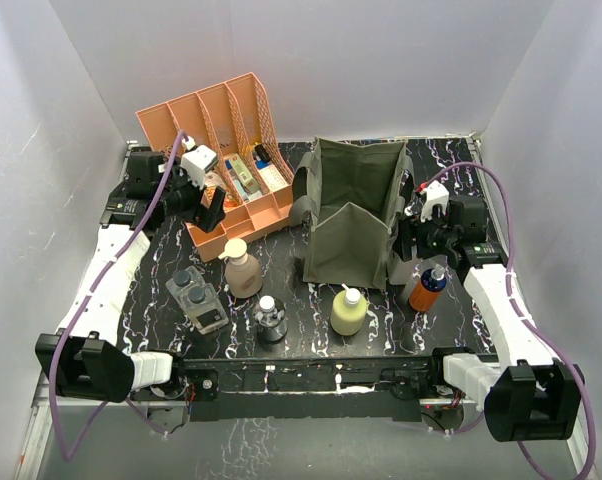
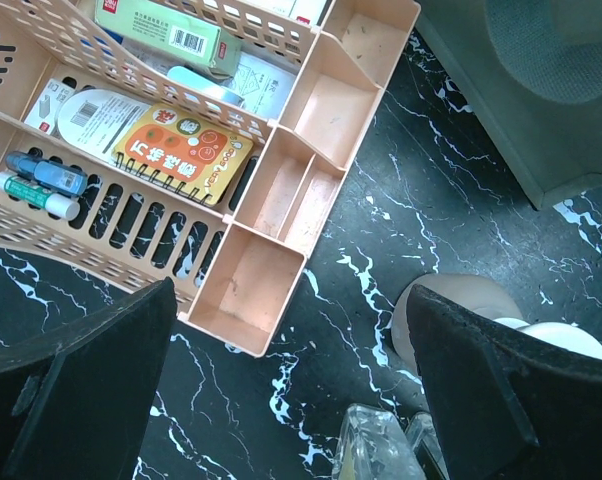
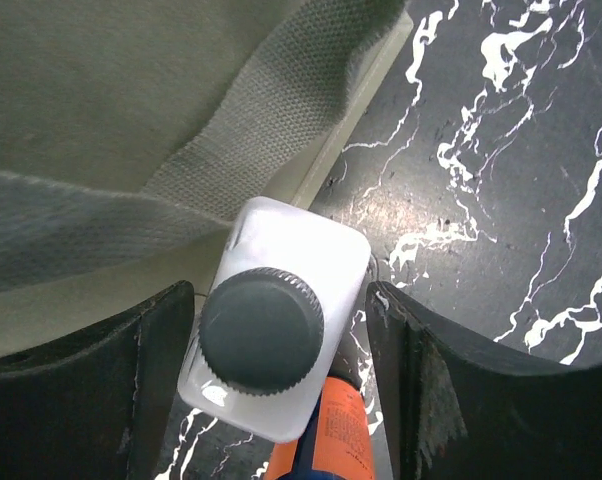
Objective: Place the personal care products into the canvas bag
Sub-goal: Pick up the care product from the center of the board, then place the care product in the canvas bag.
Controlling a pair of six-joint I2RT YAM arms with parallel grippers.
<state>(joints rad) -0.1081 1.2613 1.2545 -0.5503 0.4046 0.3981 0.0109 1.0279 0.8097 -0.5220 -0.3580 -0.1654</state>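
Note:
My right gripper (image 3: 281, 300) straddles a white bottle (image 3: 306, 235) with a dark grey screw cap that stands against the olive canvas bag (image 3: 131, 100). Its jaws are open, with a thin gap on the right side. An orange-and-blue bottle (image 3: 331, 440) stands just in front of the white one. From above, the canvas bag (image 1: 353, 215) is upright and open, with the right gripper (image 1: 421, 245) beside it. My left gripper (image 2: 291, 330) hangs wide open over bare table by the rack. The tan pump bottle (image 1: 243, 272), clear twin pack (image 1: 196, 298), small round bottle (image 1: 271, 320) and yellow bottle (image 1: 348, 310) stand in front.
A salmon-orange slotted rack (image 1: 226, 150) at the back left holds small boxes and tubes; its low front compartments (image 2: 281, 200) are bare. White walls enclose the black marbled table (image 1: 301, 290) on three sides. The tan pump bottle (image 2: 451, 300) and twin pack (image 2: 376, 445) sit near my left fingers.

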